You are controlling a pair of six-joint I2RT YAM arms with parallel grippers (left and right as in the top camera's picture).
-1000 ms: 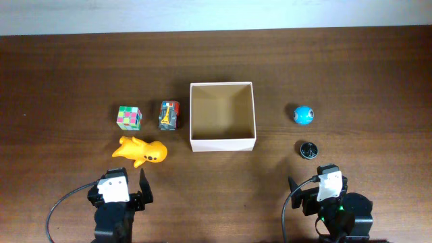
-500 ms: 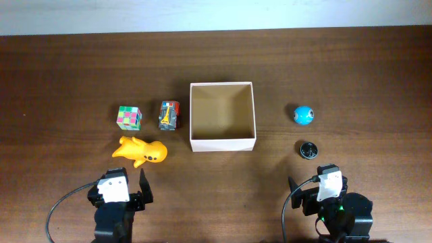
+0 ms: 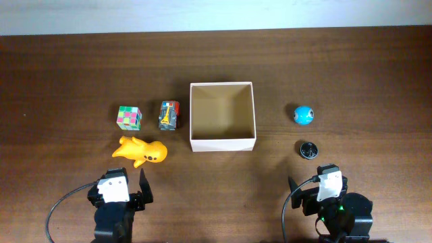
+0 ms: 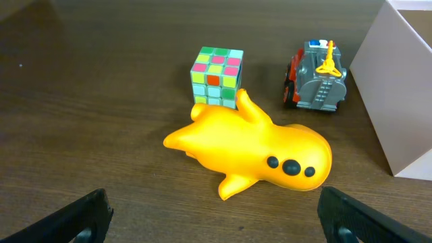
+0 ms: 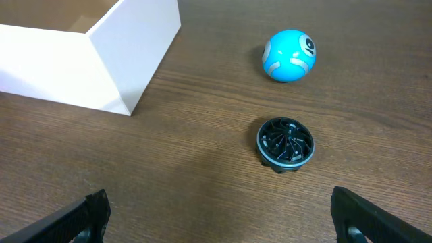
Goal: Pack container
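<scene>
Container (image 3: 223, 144) mid-table, empty; packing not begun. Left gripper (image 4: 219, 223) spread wide, holding nothing, yellow toy (image 4: 253, 152) just ahead. Right gripper (image 5: 223, 219) also spread, bare, disc (image 5: 285, 143) ahead. Your likely next move: lower left onto toy, pinch body, carry over container wall.

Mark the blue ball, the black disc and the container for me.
blue ball (image 5: 289, 55): right wrist view, centre of its rounded surface.
black disc (image 5: 285, 143): right wrist view, middle of its ribbed top.
container (image 3: 223, 144): overhead view, its near white outer wall.
</scene>
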